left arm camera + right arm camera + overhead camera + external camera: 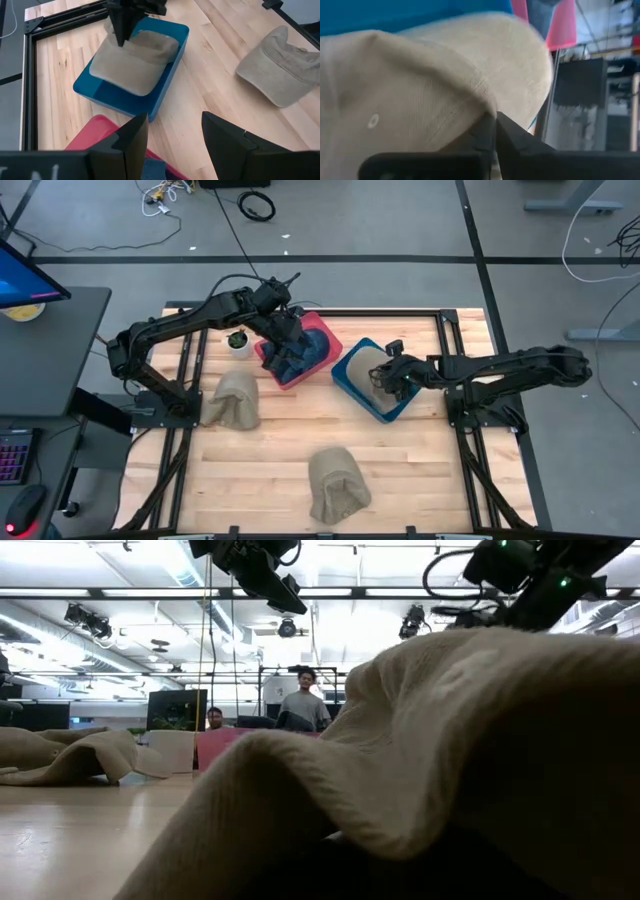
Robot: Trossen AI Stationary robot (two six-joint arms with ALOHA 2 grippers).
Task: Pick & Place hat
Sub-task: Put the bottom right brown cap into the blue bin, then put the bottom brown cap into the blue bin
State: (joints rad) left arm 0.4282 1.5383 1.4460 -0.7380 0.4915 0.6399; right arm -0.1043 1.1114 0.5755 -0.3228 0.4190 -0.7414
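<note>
A beige hat [132,62] hangs over the blue bin [172,65], seen in the high view as the blue bin [350,375] right of centre. My right gripper [381,377] is above the bin, shut on the hat [420,80]. My left gripper [172,120] is open and hovers over the red bin [325,330], which holds a dark blue hat [300,352]. It touches nothing. Two more beige hats rest flat on the table, one at the left [232,400] and one near the front [335,485]. My right gripper pinches the beige hat's crown at its edge [482,107] between the two shut fingers [487,132], which come from above and point down, as the left wrist view shows. The hat hangs over the blue bin, its brim [130,82] clear of the bin floor.
A white cup with a small plant [238,340] stands left of the red bin. A black frame [440,315] borders the wooden table. In the low view the front hat [450,760] fills the foreground, and people stand in the room behind.
</note>
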